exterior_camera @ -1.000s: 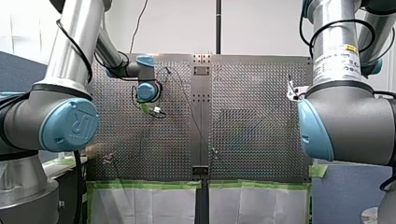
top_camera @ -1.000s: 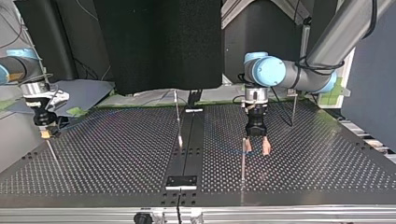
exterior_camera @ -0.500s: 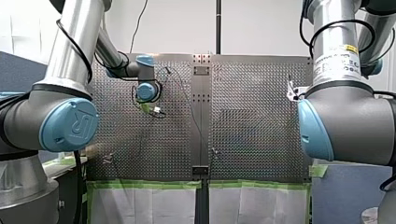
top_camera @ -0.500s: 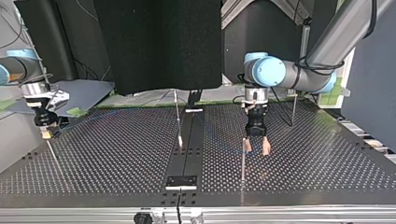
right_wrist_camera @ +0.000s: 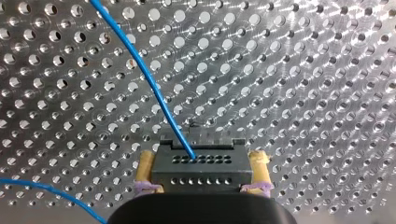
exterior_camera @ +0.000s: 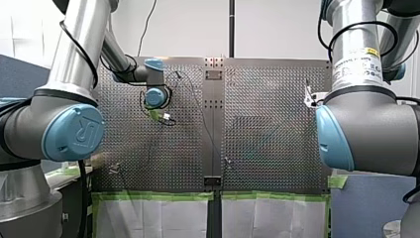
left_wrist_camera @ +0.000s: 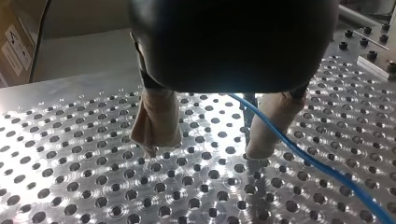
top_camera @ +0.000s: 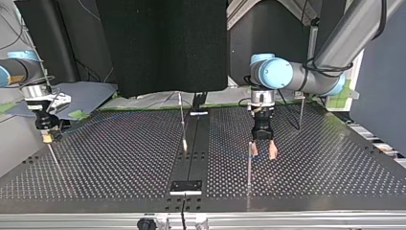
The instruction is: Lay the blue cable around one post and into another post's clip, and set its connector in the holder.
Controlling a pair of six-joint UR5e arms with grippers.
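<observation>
Left gripper [left_wrist_camera: 204,150] spread open, beige pads low over the table [left_wrist_camera: 84,186], blue cable [left_wrist_camera: 303,151] crossing by one pad | right gripper [right_wrist_camera: 203,156] clamped on the black connector [right_wrist_camera: 201,171] | tip: centre cable between pads before closing, keep slack toward the post [top_camera: 249,167].

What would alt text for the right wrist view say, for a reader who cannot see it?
The right gripper, with yellowish pads, clamps a black connector over a perforated metal table. A blue cable leaves the connector's face and curves away across the table; another blue stretch shows beside the gripper.
</observation>
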